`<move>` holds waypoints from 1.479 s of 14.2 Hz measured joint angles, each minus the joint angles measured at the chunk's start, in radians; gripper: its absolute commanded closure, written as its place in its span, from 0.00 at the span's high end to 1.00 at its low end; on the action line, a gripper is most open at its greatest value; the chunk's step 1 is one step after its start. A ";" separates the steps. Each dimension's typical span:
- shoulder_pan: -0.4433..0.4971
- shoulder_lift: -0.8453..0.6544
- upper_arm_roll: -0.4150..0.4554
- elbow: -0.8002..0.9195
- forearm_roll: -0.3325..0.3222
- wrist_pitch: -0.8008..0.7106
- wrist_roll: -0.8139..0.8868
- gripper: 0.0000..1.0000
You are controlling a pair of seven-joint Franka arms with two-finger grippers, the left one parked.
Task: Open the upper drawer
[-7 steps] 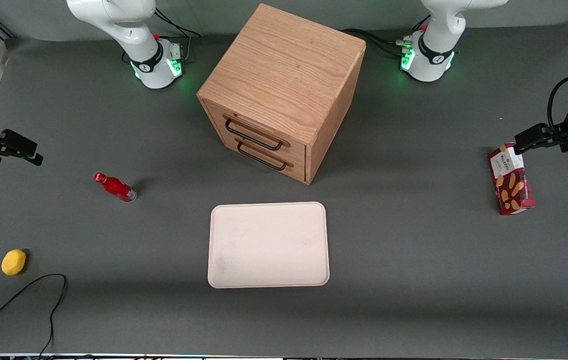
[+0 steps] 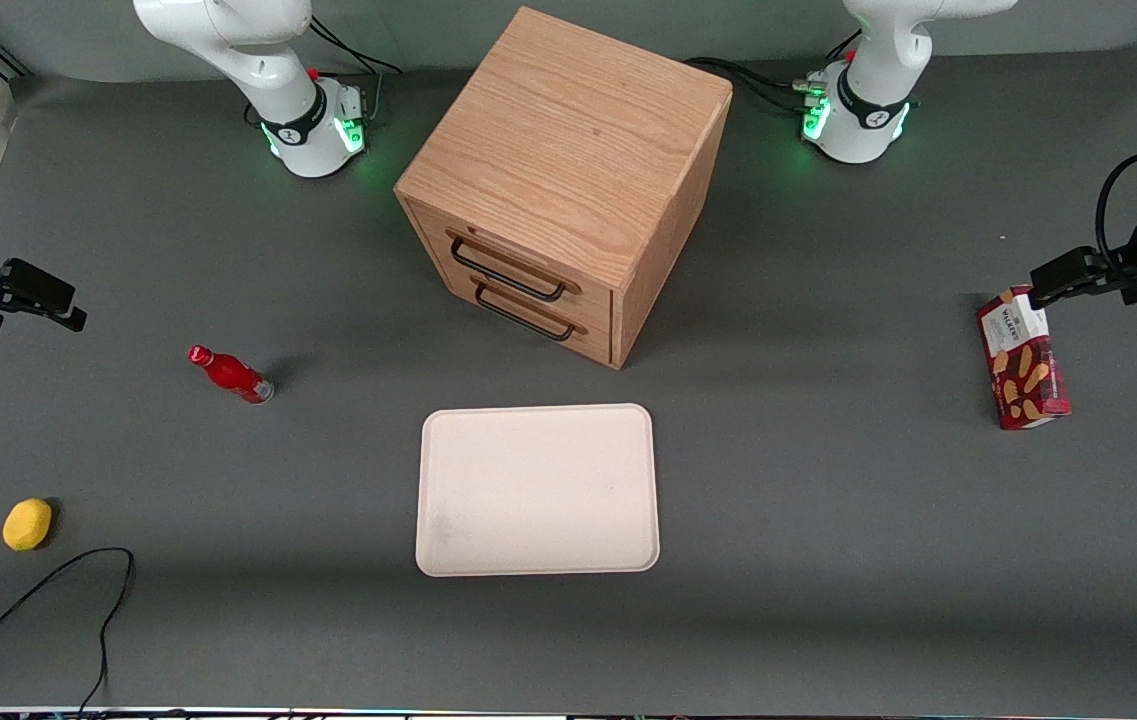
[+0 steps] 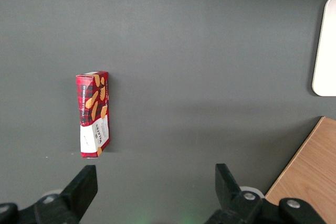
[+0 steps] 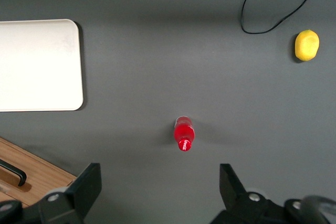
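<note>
The oak cabinet (image 2: 568, 150) stands at the table's middle, its two drawer fronts turned toward the working arm's end. The upper drawer (image 2: 518, 255) is flush with the cabinet, and its thin black bar handle (image 2: 506, 272) lies just above the lower drawer (image 2: 533, 318). My gripper (image 2: 68, 305) hovers over the table far off toward the working arm's end, well apart from the cabinet. It is open with nothing between its fingers (image 4: 89, 184). A corner of the cabinet (image 4: 37, 179) and one end of a black handle (image 4: 14, 172) show in the right wrist view.
A red bottle (image 2: 230, 374) lies between my gripper and the cabinet. A yellow lemon (image 2: 27, 524) and a black cable (image 2: 48, 590) lie nearer the front camera. A white tray (image 2: 538, 490) sits in front of the cabinet's corner. A red biscuit box (image 2: 1023, 360) lies toward the parked arm's end.
My gripper has not moved. Nothing else has moved.
</note>
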 measured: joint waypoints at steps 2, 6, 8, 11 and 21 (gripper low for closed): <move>0.000 0.000 0.000 -0.001 0.000 0.000 0.000 1.00; 0.006 0.000 0.002 -0.001 0.000 0.000 0.000 1.00; 0.018 0.000 0.002 -0.002 0.000 0.000 0.000 1.00; 0.050 0.000 0.003 -0.003 0.000 0.000 0.000 1.00; 0.281 0.023 0.004 -0.004 0.000 0.007 0.000 1.00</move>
